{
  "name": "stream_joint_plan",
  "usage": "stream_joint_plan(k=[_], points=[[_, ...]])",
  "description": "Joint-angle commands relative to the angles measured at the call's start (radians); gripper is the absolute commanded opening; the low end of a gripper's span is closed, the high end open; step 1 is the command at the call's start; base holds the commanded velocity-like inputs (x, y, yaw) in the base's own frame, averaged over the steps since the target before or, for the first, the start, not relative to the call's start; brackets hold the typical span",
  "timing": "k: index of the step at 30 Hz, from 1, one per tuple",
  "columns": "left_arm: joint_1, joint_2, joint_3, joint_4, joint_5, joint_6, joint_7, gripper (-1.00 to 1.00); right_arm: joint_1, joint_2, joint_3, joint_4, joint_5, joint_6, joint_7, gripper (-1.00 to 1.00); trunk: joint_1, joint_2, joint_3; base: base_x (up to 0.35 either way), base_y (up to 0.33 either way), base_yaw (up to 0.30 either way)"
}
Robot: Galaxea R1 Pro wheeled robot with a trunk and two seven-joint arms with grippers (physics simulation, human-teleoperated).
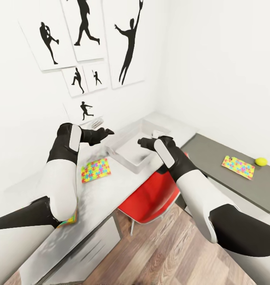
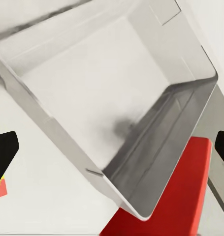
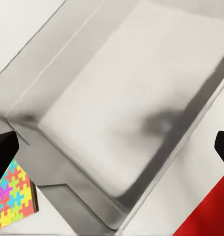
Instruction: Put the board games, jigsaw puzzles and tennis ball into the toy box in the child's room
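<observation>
Corner of the child's room: white walls carrying black baseball-player silhouette pictures (image 1: 85,23), and a wood-plank floor (image 1: 166,253) in the near field. The table (image 1: 99,198) has a pale grey top along the left wall, joined on the right to a lower dark grey section (image 1: 214,154). The toy box (image 1: 137,148) rests on the pale top near the far corner; its interior appears bare in both wrist views. One jigsaw puzzle (image 1: 96,170) lies flat just left of the box and nearer; a second jigsaw puzzle (image 1: 238,166) lies on the dark section, with the tennis ball (image 1: 261,161) just beside it on the right. A red chair (image 1: 153,198) stands between the two table sections, below the box. The left gripper (image 1: 107,131) and right gripper (image 1: 142,141) hover over the box, fingers spread, holding nothing.
</observation>
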Motion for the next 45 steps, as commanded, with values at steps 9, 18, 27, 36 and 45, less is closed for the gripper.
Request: stream_joint_plan(k=[9, 18, 27, 36, 45], points=[[-0.001, -0.001, 0.005, -0.001, 0.002, 0.008, -0.001, 1.00, -0.001, 0.000, 0.002, -0.015, -0.010, 0.021, -0.009, 1.00, 0.000, -0.002, -0.002, -0.236, 0.000, -0.203], [-0.001, -0.001, 0.004, -0.001, 0.003, 0.009, -0.001, 1.00, -0.001, 0.000, 0.002, -0.016, -0.010, 0.022, -0.009, 1.00, 0.000, -0.002, -0.002, -0.041, 0.000, -0.275], [-0.001, -0.001, 0.004, -0.001, 0.002, 0.009, -0.001, 1.00, -0.001, 0.000, 0.001, -0.016, -0.010, 0.022, -0.009, 1.00, 0.000, -0.002, -0.002, -0.177, 0.000, -0.281], [-0.001, -0.001, 0.004, -0.001, 0.003, 0.009, -0.001, 1.00, -0.001, 0.000, 0.002, -0.020, -0.010, 0.022, -0.010, 1.00, 0.000, -0.002, -0.002, -0.157, 0.000, -0.156], [-0.001, -0.001, 0.003, -0.001, 0.003, 0.009, -0.001, 1.00, -0.001, 0.000, 0.002, -0.024, -0.010, 0.022, -0.010, 1.00, 0.000, -0.002, -0.002, -0.009, 0.000, -0.010]])
